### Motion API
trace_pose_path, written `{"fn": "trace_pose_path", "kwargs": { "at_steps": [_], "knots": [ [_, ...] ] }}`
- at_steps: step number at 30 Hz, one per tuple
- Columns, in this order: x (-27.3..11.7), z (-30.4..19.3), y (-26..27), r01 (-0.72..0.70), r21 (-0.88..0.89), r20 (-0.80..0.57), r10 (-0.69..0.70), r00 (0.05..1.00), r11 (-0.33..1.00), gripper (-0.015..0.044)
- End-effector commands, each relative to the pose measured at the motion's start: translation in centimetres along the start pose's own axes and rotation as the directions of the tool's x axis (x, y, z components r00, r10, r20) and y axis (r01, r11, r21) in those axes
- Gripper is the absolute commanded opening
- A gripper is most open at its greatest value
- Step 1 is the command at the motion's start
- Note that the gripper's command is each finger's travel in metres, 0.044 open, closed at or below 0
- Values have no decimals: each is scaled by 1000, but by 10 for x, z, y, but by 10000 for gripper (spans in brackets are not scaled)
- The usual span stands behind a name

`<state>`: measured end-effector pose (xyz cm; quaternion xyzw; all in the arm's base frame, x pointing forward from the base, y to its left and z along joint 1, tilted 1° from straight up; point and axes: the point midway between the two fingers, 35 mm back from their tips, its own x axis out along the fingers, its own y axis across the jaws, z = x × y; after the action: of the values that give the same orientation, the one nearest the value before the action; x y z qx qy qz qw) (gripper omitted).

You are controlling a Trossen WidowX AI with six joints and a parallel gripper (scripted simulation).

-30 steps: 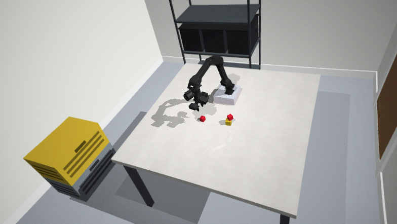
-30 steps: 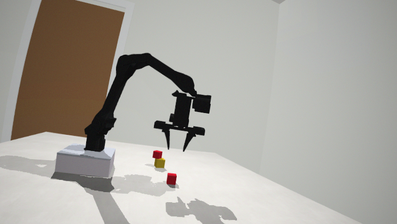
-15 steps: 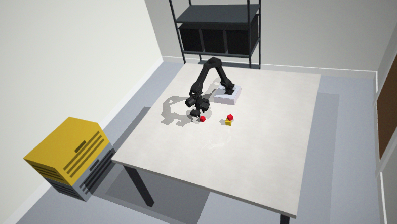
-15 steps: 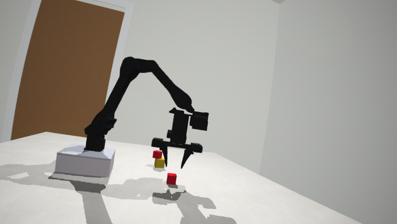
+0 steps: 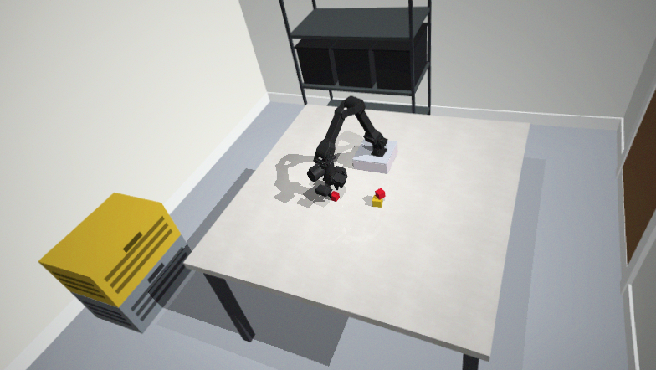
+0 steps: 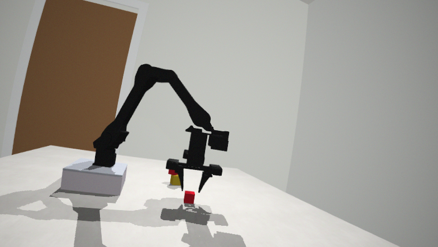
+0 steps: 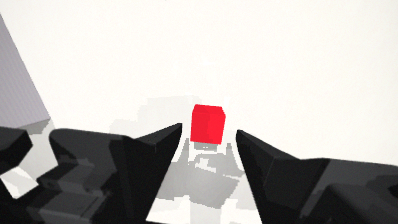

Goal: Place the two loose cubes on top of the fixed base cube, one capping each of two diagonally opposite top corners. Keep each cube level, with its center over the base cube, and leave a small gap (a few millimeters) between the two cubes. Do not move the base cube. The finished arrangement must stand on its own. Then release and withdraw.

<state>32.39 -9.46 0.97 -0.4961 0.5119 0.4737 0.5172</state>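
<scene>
"Hovering, was it, that pincer point(image 5: 334, 188) point(image 6: 191, 191) point(image 7: 209, 130)?"

"Yes, pointing down above the loose red cube point(image 5: 335, 197) point(image 6: 189, 197) point(image 7: 208, 125), fingers a bit over halfway open, with nothing in their hold. Its tips stood wider apart than the cube."

"And where did that cube sit?"

"Flat on the surface point(image 5: 413, 275) point(image 6: 276, 221) point(image 7: 300, 75), between the yellow one and the long edge on the side of the yellow cabinet point(image 5: 110, 238). The pincer's shadow fell around it."

"What about the base cube?"

"The yellow base cube point(image 5: 376, 202) point(image 6: 175, 180) was roughly midway between the two side edges, well apart from the loose one. The other red cube point(image 5: 380, 193) point(image 6: 172, 172) rested on top, set off toward one corner and overhanging. The pincer partly hid it in the exterior view, so I couldn't tell exactly how level it was."

"So one corner was capped?"

"Just one. The arm's pale block point(image 5: 371, 161) point(image 6: 90, 184) point(image 7: 17, 80) stood nearer the edge by the shelf rack point(image 5: 411, 27)."
</scene>
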Motion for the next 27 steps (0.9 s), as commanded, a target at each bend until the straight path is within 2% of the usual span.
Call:
{"fn": "trace_pose_path", "kwargs": {
  "at_steps": [1,10,16,27],
  "knots": [
    [8,0,1,-6,-6,-2,6,1000,1000,265],
    [20,0,2,-6,-6,-2,6,1000,1000,265],
    [20,0,2,-6,-6,-2,6,1000,1000,107],
    [12,0,-11,43,-31,-17,-43,999,999,105]
  ]
}}
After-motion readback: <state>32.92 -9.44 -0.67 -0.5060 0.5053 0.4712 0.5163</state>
